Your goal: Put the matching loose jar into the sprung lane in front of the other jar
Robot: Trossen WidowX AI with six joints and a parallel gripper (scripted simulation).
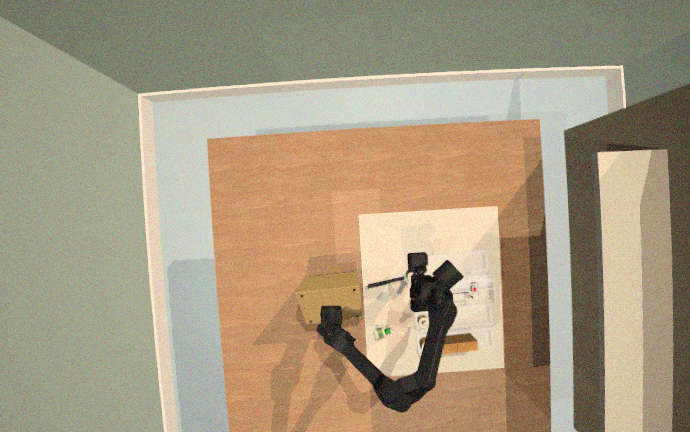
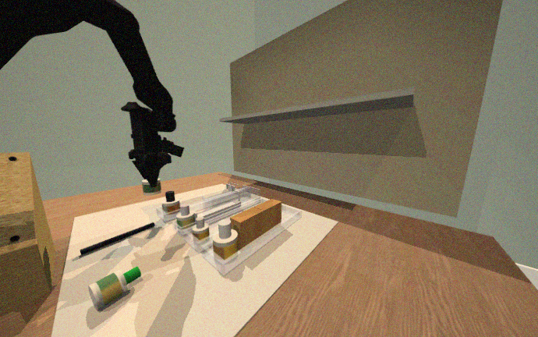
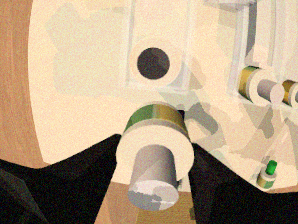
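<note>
My gripper (image 2: 152, 183) (image 3: 154, 144) is shut on a jar (image 2: 151, 189) (image 3: 154, 145) with a green and gold label and a grey cap. It holds the jar upright above the mat, in front of the lane with the black-capped jar (image 2: 170, 207) (image 3: 153, 63). A similar grey-capped jar (image 2: 185, 221) (image 3: 250, 82) with a green and gold label stands at the front of the neighbouring clear lane. Another grey-capped jar (image 2: 200, 234) with a gold label stands beside it. The pusher plate and its contact with a jar cannot be made out.
A larger gold-labelled jar (image 2: 224, 248) stands before an orange-brown block (image 2: 256, 224) (image 1: 460, 343). A green-capped jar (image 2: 109, 289) (image 1: 381, 332) lies on its side on the pale mat (image 2: 245, 293) (image 1: 381, 228). A black rod (image 2: 118, 239) (image 1: 384, 282) lies there too. A wooden box (image 2: 15, 190) (image 1: 325, 287) stands left.
</note>
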